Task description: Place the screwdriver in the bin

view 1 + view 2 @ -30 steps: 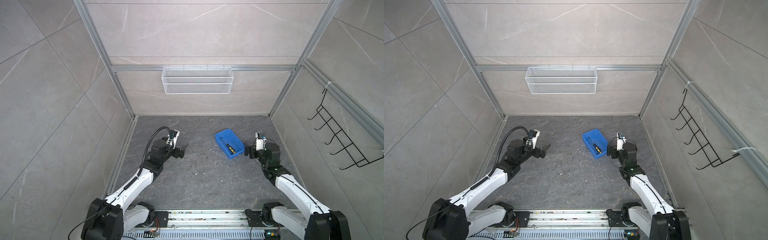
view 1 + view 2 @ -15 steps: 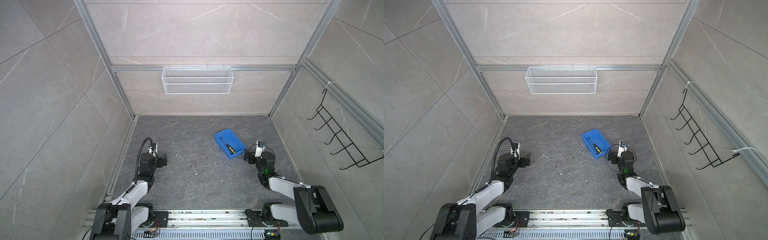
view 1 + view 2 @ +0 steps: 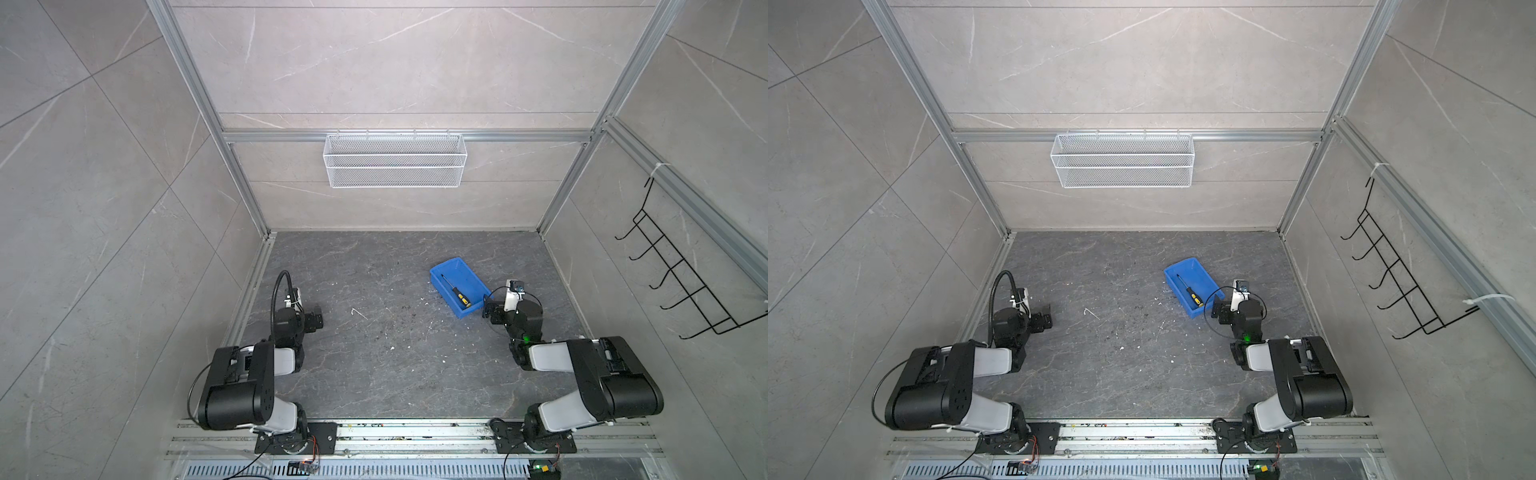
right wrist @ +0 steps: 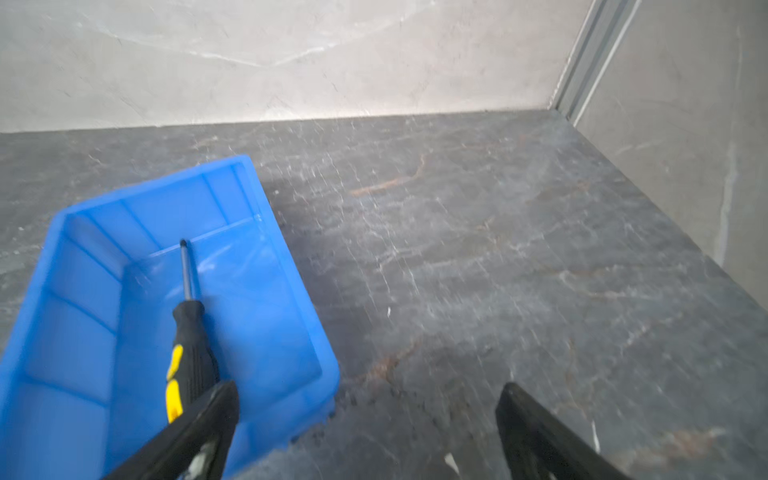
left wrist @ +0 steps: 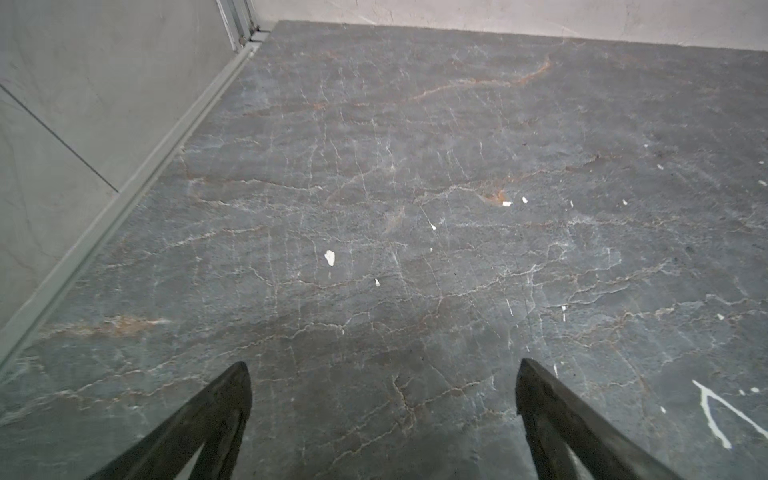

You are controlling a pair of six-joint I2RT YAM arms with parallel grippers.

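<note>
**Screwdriver lying flat inside the blue bin**

There it is in both top views: the screwdriver [image 3: 456,291] lies flat on the bottom of the bin [image 3: 446,263]. It has a black handle with a yellow band and a yellow end cap, and a thin dark shaft. It runs roughly along the bin's length, tip toward the far short wall and yellow cap toward the near one.

The right wrist view gives a close look: the screwdriver [image 4: 193,332] has its tip just short of the far wall. The bin [image 4: 75,324] is bright blue, shallow and rectangular, with ribbed inner walls. It sits upright on the dark stone floor [image 3: 374,332], turned at an angle, right of centre.
</note>
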